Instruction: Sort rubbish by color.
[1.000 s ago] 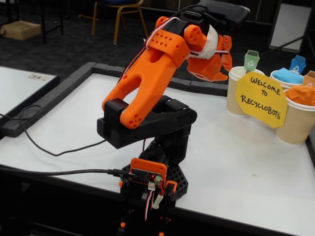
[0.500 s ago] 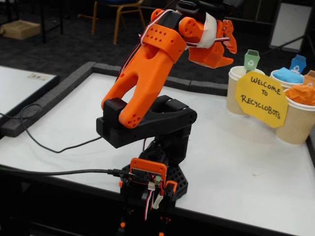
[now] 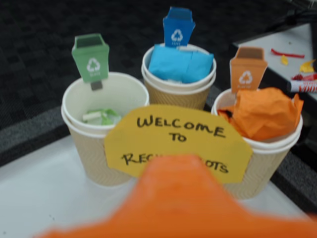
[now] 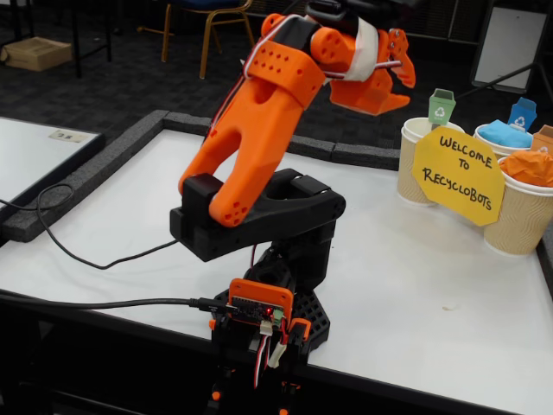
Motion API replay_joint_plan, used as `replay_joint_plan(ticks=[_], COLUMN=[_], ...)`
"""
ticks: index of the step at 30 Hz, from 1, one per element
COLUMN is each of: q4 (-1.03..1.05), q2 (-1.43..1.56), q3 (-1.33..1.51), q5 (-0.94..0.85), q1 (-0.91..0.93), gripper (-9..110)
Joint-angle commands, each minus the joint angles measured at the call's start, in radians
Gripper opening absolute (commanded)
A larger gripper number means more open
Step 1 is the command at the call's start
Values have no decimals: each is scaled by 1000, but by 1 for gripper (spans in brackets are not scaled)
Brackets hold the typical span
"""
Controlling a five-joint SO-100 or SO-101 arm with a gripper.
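Three paper cups stand in a cluster, each holding one piece of rubbish. In the wrist view the light green wad (image 3: 101,117) lies low in the left cup (image 3: 79,131). The light blue wad (image 3: 181,64) fills the middle cup, and the orange wad (image 3: 262,114) tops the right cup. The fixed view shows the blue wad (image 4: 504,132) and the orange wad (image 4: 527,167); the green one is hidden inside its cup (image 4: 415,164). My gripper (image 4: 404,93) is raised high, left of the cups, shut and holding nothing. It shows as a blurred orange tip (image 3: 176,166) at the bottom of the wrist view.
A yellow "Welcome to Recyclobots" sign (image 4: 458,175) fronts the cups, and small green, blue and orange bin tags (image 3: 90,57) stick up behind them. A black foam border (image 4: 95,164) rims the white table. A cable (image 4: 78,251) trails off to the left, and chairs stand behind.
The wrist has lifted and tilted slightly, so the gripper sits a little higher than before. The cups and wads have not moved.
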Motion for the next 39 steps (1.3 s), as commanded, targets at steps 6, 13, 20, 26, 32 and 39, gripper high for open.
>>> replay_joint_plan(ticks=[6,13,20,26,32,39], q4=[-37,-41,-83,-167,-308,-434], q2=[-12,-12,-12,-12,-12,-12], q3=[-140,-112,-32,132,373,612], q5=[-23,-23,-23,-23,-23,-23], q1=[-52,-135,-249,-333,-371,-477], gripper=[1,1,1,1,1,1])
